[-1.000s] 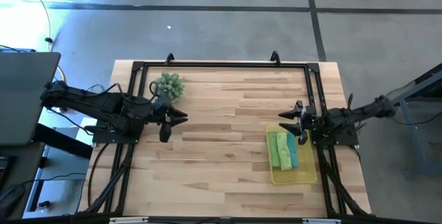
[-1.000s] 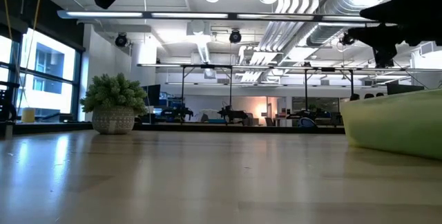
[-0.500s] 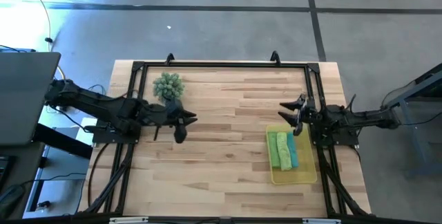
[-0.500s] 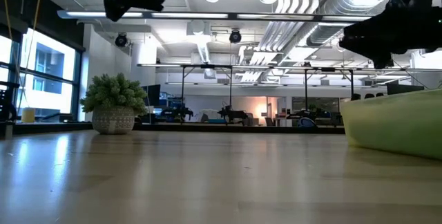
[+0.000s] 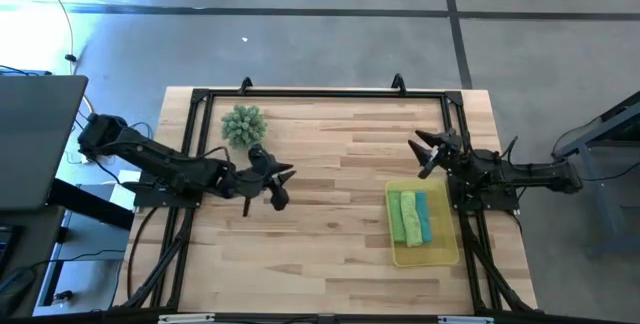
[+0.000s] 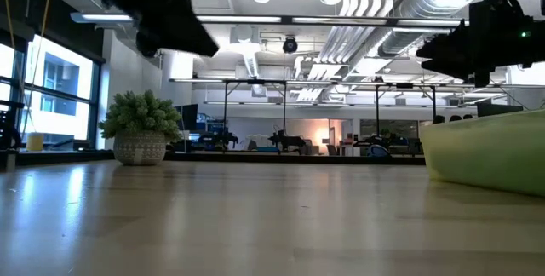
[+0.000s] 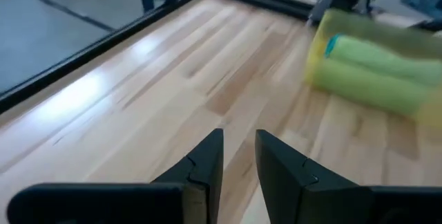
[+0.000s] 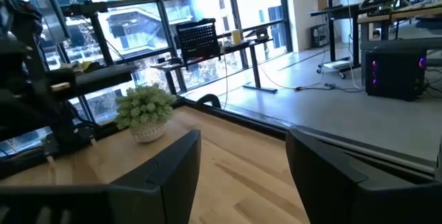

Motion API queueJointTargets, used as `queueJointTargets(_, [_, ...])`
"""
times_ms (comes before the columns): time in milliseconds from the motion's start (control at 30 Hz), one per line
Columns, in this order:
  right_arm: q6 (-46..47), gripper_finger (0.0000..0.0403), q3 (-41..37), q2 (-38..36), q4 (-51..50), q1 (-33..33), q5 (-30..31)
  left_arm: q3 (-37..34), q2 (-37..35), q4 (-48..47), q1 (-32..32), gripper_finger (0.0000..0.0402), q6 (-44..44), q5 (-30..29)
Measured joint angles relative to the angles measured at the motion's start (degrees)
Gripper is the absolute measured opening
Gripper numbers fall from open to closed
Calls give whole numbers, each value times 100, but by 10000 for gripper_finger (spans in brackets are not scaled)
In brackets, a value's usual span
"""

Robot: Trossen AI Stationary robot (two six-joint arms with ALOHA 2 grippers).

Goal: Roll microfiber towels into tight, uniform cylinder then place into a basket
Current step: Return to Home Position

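1. Nearest the front edge, the basket [image 5: 426,255] holds all three microfiber towels [image 5: 410,217]. They lie as rolls side by side, two lime green and one teal. We see no cloth on the table [image 5: 330,249]. We judge rolling and placing done, with only the arms' retreat left.
2. The right gripper [image 5: 428,151] hangs just beyond the basket's far end. Its jaws are wide apart and hold nothing.
3. The left gripper [image 5: 278,184] is over the left-centre boards, well apart from the basket. Its jaws are parted by a narrow gap and are empty.
4. Farthest off, the plant [image 5: 244,124] stands near the far left corner.
5. Against one second ago:
   - The right gripper has drawn away from over the basket toward the far side.
   - The left gripper has reached farther toward the table's middle.
   - The towels are unchanged.
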Motion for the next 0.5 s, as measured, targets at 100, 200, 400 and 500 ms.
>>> queueJointTargets(100, [0, 204, -2, -1, 0, 0, -25, -340, -320, -246, 95, 74, -211, -14])
queueJointTargets(200, [2, 204, -2, 7, 4, 2, -58, -808, -831, -385, 197, 74, -436, -48])
queueJointTargets(400, [2, 204, -2, 34, -2, 2, -71, -1844, -1941, -127, 263, 74, -555, -42])
queueJointTargets(500, [2, 204, -2, 34, -2, 2, -73, -2302, -2482, 91, 263, 74, -573, -47])
